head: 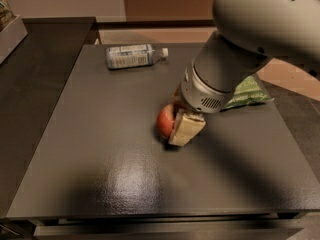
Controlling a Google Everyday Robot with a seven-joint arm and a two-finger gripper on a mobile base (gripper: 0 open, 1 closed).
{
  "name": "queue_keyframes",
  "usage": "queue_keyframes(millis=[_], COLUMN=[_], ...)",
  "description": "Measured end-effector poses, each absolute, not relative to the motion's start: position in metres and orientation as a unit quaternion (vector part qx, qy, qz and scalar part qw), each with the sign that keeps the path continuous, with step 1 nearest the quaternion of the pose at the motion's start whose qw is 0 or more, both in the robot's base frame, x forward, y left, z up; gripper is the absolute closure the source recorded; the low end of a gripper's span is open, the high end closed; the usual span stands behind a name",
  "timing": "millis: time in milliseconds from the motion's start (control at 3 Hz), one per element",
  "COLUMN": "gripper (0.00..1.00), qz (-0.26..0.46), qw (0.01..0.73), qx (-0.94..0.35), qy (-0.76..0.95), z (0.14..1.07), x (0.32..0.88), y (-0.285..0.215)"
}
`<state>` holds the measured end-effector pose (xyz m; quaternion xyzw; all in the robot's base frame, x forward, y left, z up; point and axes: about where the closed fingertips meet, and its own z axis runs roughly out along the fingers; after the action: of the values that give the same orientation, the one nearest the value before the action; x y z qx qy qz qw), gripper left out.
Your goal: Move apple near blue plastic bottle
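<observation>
The red apple is at the middle of the dark table, partly hidden by my gripper. My gripper comes down from the large grey arm on the right and is shut on the apple, with a pale finger against its right side; the other finger is hidden. The apple sits just above its shadow on the table. The blue plastic bottle lies on its side at the table's far left, white cap pointing right, well apart from the apple.
A green chip bag lies at the right, partly behind the arm. A second dark counter adjoins the table on the left, with a grey box at its far end.
</observation>
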<state>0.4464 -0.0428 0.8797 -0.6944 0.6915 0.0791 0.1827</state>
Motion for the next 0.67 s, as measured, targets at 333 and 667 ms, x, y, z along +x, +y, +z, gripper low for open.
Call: queue_keyframes(millis=[333,667], gripper=[1.0,1.0], qz=[0.068,0.058], qw=[0.218,0.243], qx=[-0.672,-0.644], qy=[0.704,0.723], z=[0.902,0.91], x=[0.479,0.515], y=[-0.032,-0.022])
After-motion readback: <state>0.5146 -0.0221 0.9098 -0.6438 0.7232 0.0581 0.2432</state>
